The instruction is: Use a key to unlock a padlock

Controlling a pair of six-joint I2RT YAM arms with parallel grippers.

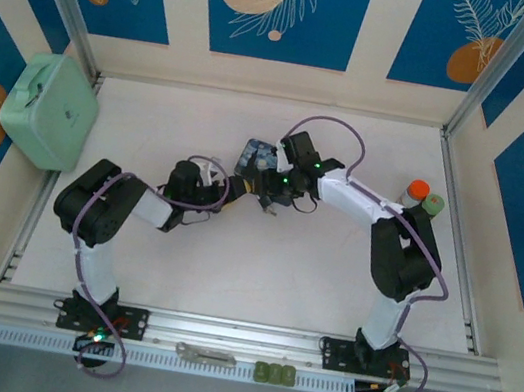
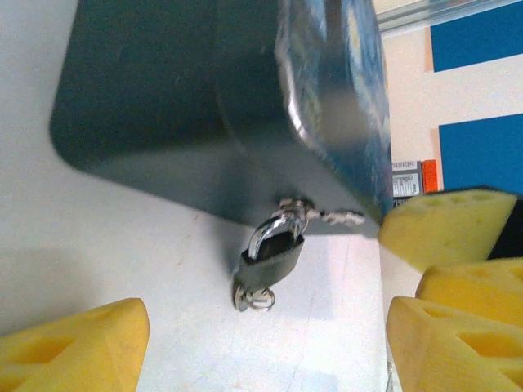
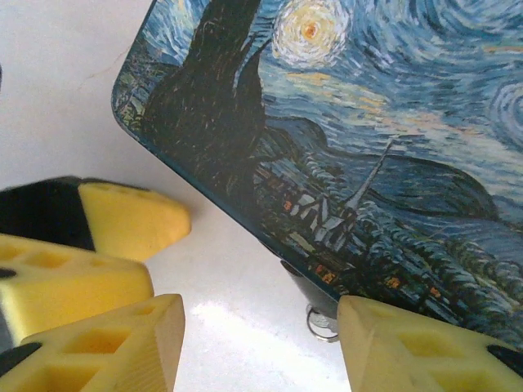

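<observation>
A small dark padlock (image 2: 274,255) hangs by its silvery shackle from the latch of the blue starry-night tin (image 2: 245,106) and rests on the white table. The key (image 2: 252,297), with a small ring, sits in the padlock's bottom end. My left gripper (image 2: 261,351) is open, with its yellow pads (image 2: 73,347) on either side of the padlock and short of it. My right gripper (image 3: 261,351) is also open beside the tin (image 3: 368,139). The key ring (image 3: 323,322) lies just left of its right finger (image 3: 417,351). From above, both grippers (image 1: 233,186) (image 1: 270,195) meet at the tin (image 1: 256,157).
A mint-green case (image 1: 49,108) sits at the left wall. Two bottles with orange and green caps (image 1: 422,196) stand by the right arm. A flat metal piece (image 1: 206,355) and green items (image 1: 275,372) lie on the front rail. The left gripper's yellow fingers (image 3: 82,269) crowd the right wrist view.
</observation>
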